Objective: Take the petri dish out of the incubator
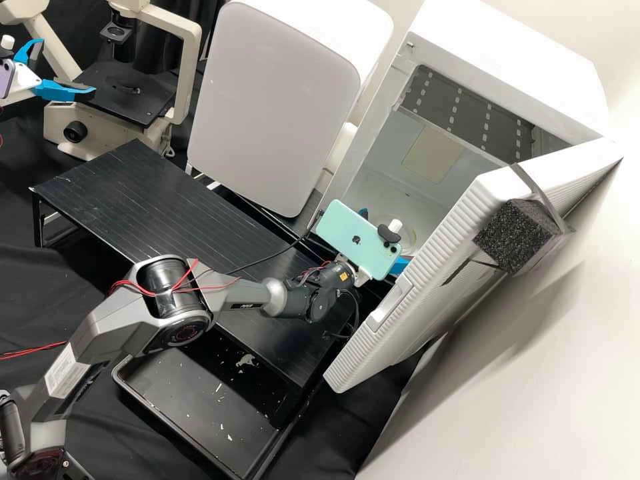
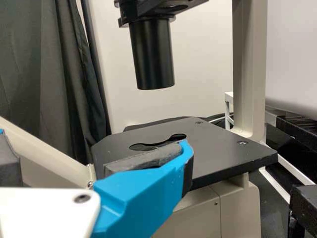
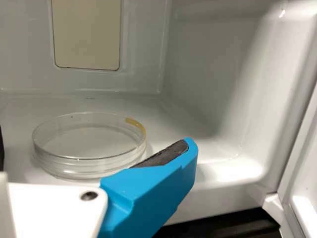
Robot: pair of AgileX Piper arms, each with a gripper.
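Note:
In the high view my right gripper point(image 1: 383, 235), partly hidden by a phone mount, is at the mouth of the incubator point(image 1: 383, 165). Behind the mount part of the clear petri dish point(image 1: 411, 236) shows on the incubator floor. The right wrist view has the dish point(image 3: 84, 166) lying flat, a yellow mark on its rim, with the right gripper point(image 3: 93, 148) open, its fingers apart at either side of the nearer dish edge. At the microscope stage, my left gripper point(image 1: 67, 68) stands open and holds nothing; the left wrist view shows this gripper point(image 2: 94, 148) before the stage.
The incubator door point(image 1: 427, 267) stands open close beside the right arm. A black slatted platform point(image 1: 147, 200) lies below that arm, with a black tray point(image 1: 200, 393) in front. The microscope point(image 1: 127, 93) and a rounded white appliance point(image 1: 273, 100) are farther back.

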